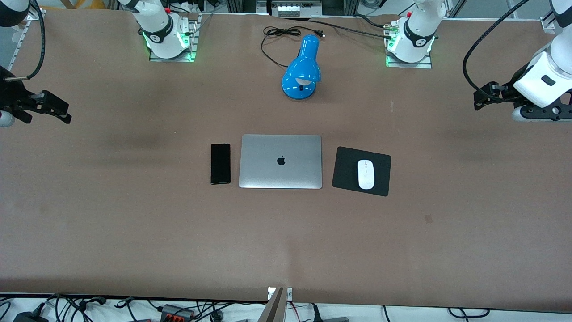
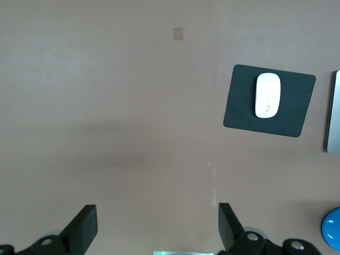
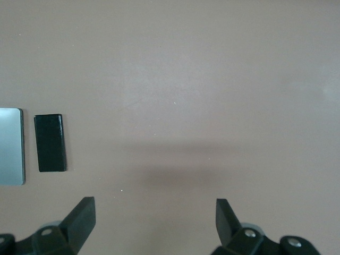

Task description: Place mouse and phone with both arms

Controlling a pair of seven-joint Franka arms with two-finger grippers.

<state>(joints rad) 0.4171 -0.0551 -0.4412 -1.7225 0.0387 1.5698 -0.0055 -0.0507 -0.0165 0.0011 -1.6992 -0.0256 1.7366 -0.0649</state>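
Note:
The white oval mouse [image 1: 365,174] lies on a black square mat [image 1: 346,170], beside the closed silver laptop [image 1: 280,161] toward the left arm's end. On the laptop's side toward the right arm's end lies the slim black phone [image 1: 220,163]. My left gripper [image 1: 478,99] hangs open and empty over bare table at the left arm's end. In the left wrist view the mouse [image 2: 267,94] shows well away from that gripper [image 2: 156,219]. My right gripper [image 1: 67,113] hangs open and empty over the right arm's end. The phone [image 3: 50,142] lies off to one side of it [image 3: 154,215].
A blue desk lamp [image 1: 302,69] with a black cord lies on the table between the two arm bases, farther from the front camera than the laptop. A small tape patch [image 1: 428,218] marks the brown tabletop nearer the camera than the mat.

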